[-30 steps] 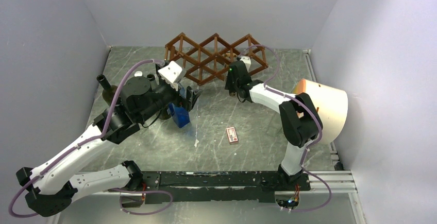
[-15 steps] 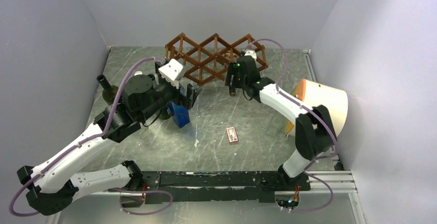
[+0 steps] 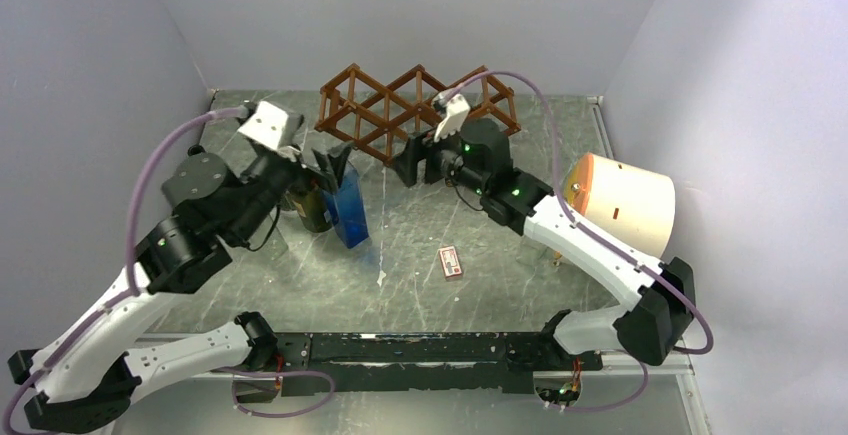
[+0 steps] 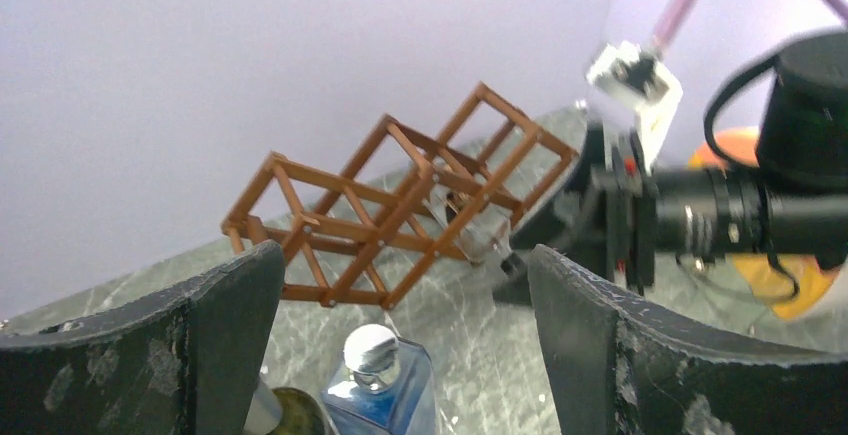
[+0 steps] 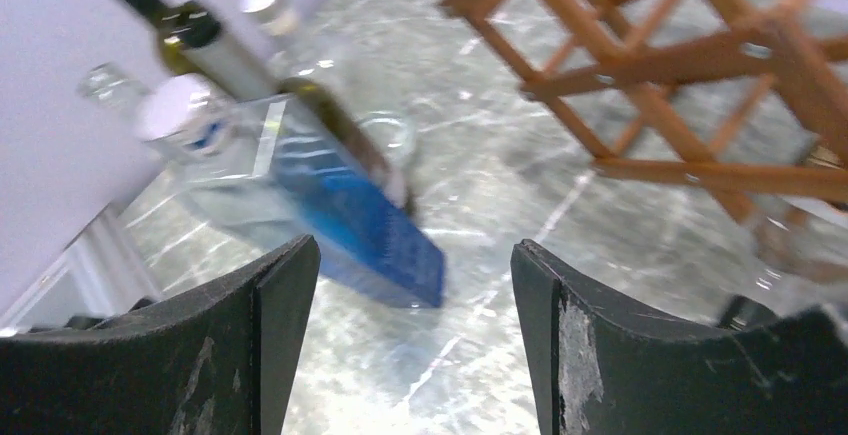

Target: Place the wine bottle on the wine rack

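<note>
The reddish-brown wine rack [image 3: 415,110] stands at the back of the table; it also shows in the left wrist view [image 4: 400,205] and the right wrist view [image 5: 680,65]. A clear bottle [image 4: 480,238] lies in one of its cells. A dark green wine bottle [image 3: 310,205] stands beside a blue square bottle [image 3: 348,207]; both show in the right wrist view, the wine bottle [image 5: 250,70] behind the blue one [image 5: 350,215]. My left gripper [image 3: 333,163] is open and empty just above them [image 4: 400,275]. My right gripper [image 3: 405,167] is open and empty, in front of the rack [image 5: 412,255].
A cream and orange lampshade-like object [image 3: 620,200] lies at the right. A small red box [image 3: 451,261] lies mid-table. More clear bottles [image 5: 265,0] stand behind the wine bottle. Grey walls close in the back and both sides.
My left gripper has lifted and drawn back left off the blue bottle, which now stands uncovered. My right arm has swung left, and its gripper now points left in front of the rack.
</note>
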